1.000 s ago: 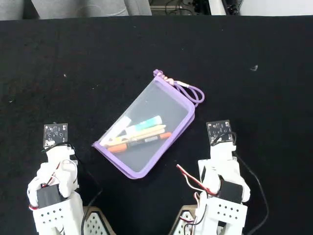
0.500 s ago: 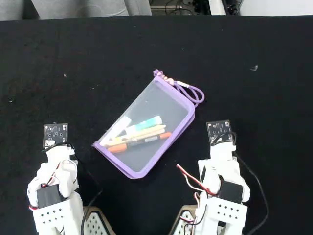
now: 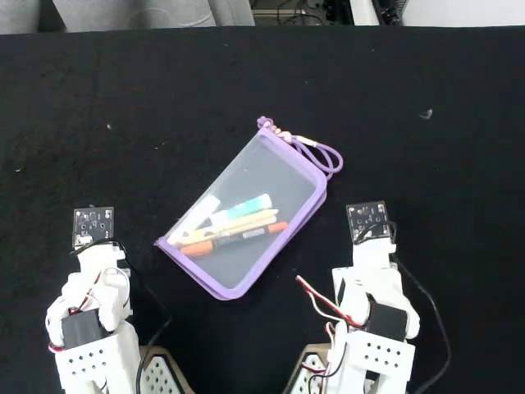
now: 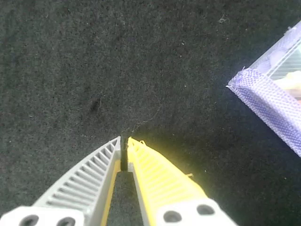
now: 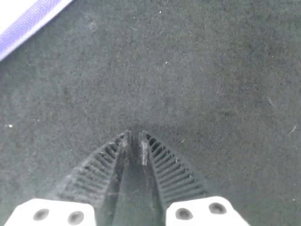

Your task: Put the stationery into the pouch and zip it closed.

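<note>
A clear pouch (image 3: 246,210) with purple trim lies slanted in the middle of the black table, a purple loop (image 3: 325,156) at its far corner. Inside it lie several pens and markers (image 3: 234,226), among them an orange one and a teal-capped one. The arm at the near left and the arm at the near right both sit folded back, apart from the pouch. My left gripper (image 4: 124,140) is shut over bare cloth, with the pouch's purple corner (image 4: 265,101) off to one side. Over the cloth too, my right gripper (image 5: 134,136) is shut, and a strip of purple pouch edge (image 5: 28,23) is visible.
The black cloth (image 3: 123,98) covers the whole table. The two arm bases (image 3: 90,353) (image 3: 373,349) stand at the near edge. Open cloth lies on all sides of the pouch.
</note>
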`<state>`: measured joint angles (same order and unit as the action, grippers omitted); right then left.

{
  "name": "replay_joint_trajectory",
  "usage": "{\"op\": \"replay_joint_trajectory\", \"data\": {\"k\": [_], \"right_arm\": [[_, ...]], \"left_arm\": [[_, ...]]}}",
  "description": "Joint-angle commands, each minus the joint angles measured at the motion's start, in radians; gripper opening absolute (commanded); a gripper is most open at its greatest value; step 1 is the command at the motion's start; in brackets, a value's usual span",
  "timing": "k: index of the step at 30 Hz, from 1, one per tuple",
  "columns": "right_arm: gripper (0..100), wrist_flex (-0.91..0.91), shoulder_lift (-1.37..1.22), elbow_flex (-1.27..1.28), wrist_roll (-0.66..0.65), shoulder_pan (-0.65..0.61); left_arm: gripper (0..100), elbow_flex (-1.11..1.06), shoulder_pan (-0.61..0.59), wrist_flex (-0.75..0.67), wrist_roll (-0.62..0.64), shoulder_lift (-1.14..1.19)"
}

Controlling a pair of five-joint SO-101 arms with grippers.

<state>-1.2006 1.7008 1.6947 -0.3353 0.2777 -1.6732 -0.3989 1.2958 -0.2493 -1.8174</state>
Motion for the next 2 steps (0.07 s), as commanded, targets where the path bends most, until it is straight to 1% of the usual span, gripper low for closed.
{"op": "replay_joint_trajectory", "data": {"k": [1, 2], "right_arm": [[2.3, -0.008, 0.012, 0.001, -0.008, 0.011], [2.3, -0.008, 0.012, 0.001, -0.008, 0.011]], "left_arm": [[3, -0.027, 0.004, -0.02, 0.002, -0.005], [3, -0.027, 0.004, -0.02, 0.002, -0.005]]}}
